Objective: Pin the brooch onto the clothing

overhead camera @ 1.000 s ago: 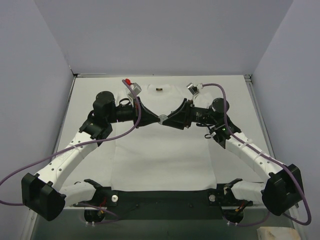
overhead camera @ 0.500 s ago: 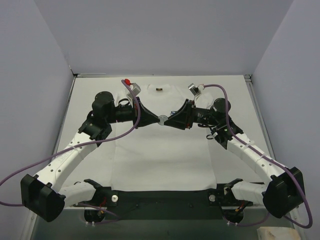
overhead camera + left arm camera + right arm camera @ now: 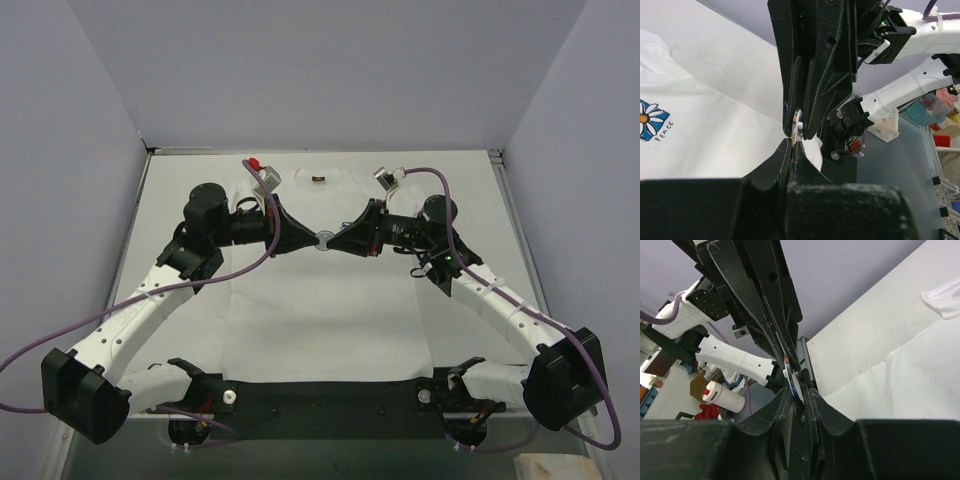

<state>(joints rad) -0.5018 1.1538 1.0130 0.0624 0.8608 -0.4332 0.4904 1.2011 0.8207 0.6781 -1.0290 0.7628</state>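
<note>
The left gripper [image 3: 791,147] and right gripper [image 3: 796,399] meet tip to tip above the upper middle of the flat-lying shirt [image 3: 330,310], with the brooch [image 3: 796,125] edge-on between them. The left jaws are together, pinching the brooch's rim. The right jaws stand narrowly apart around the same disc; whether they clamp it cannot be told.
</note>
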